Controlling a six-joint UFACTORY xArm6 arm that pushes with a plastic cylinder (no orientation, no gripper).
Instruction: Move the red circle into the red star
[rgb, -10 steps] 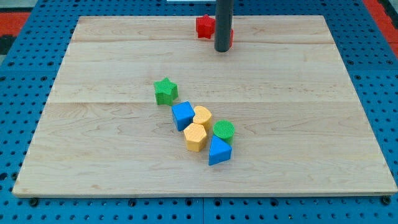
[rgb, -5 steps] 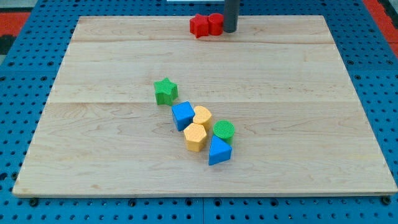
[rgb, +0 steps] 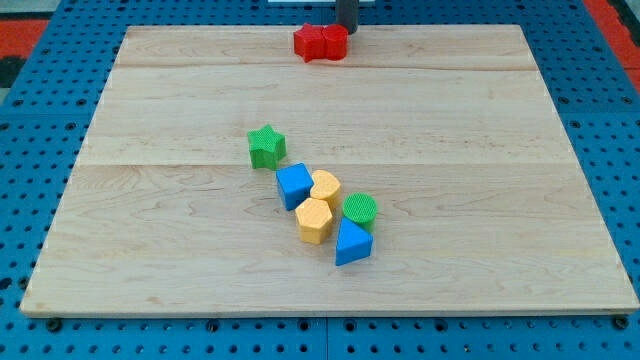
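The red circle (rgb: 334, 42) sits at the view's top edge of the wooden board, touching the red star (rgb: 308, 43) on the star's right side. The two red blocks form one joined pair. My tip (rgb: 346, 30) is at the very top of the view, just above and to the right of the red circle, close to it or touching it. Only a short piece of the dark rod shows.
A green star (rgb: 266, 146) lies left of centre. Below it is a cluster: a blue cube (rgb: 294, 186), two yellow blocks (rgb: 325, 187) (rgb: 314, 220), a green circle (rgb: 360, 211) and a blue triangle (rgb: 352, 243). Blue pegboard (rgb: 40, 150) surrounds the board.
My tip has moved left and toward the view's top. The red circle has slid left against the red star, and both have shifted a little further left.
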